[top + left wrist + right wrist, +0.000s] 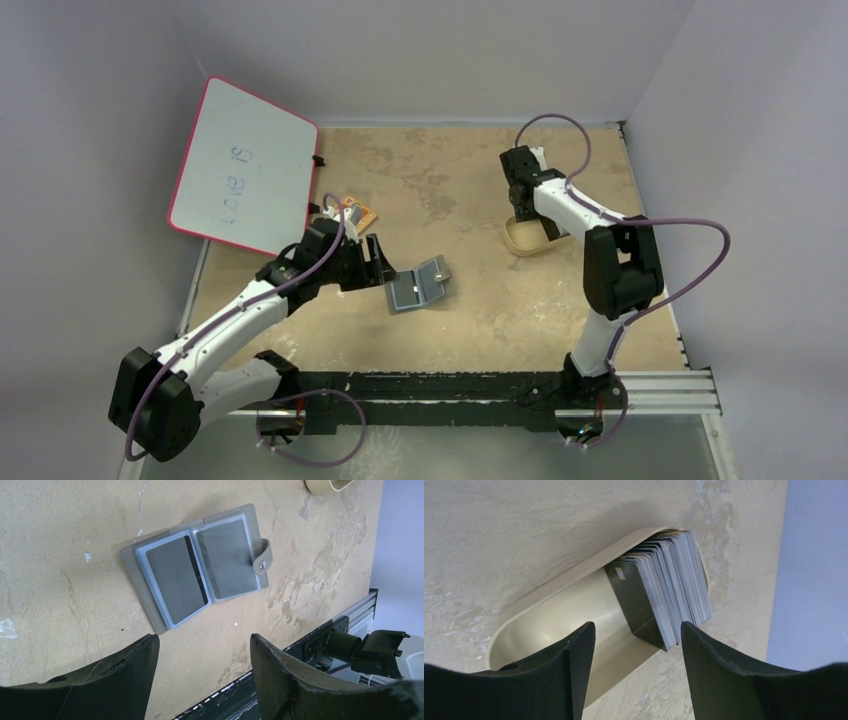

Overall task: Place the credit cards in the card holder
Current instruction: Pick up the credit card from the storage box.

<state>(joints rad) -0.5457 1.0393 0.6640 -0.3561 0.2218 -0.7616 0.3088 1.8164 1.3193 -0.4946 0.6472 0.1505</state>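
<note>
The card holder (418, 287) lies open on the table, grey outside and light blue inside. In the left wrist view the card holder (197, 567) shows a grey card in each clear sleeve and its snap strap (262, 558) at the right. My left gripper (383, 264) is open and empty just left of it, also seen in its wrist view (205, 640). The credit cards (669, 585) stand on edge as a stack at one end of a tan tray (549, 625). My right gripper (636, 630) is open and empty just above them, over the tray (523, 240).
A white board with a pink rim (245, 165) leans at the back left. A small orange item (357, 213) lies near it, behind the left arm. The black rail (450, 385) runs along the near edge. Grey walls close in both sides.
</note>
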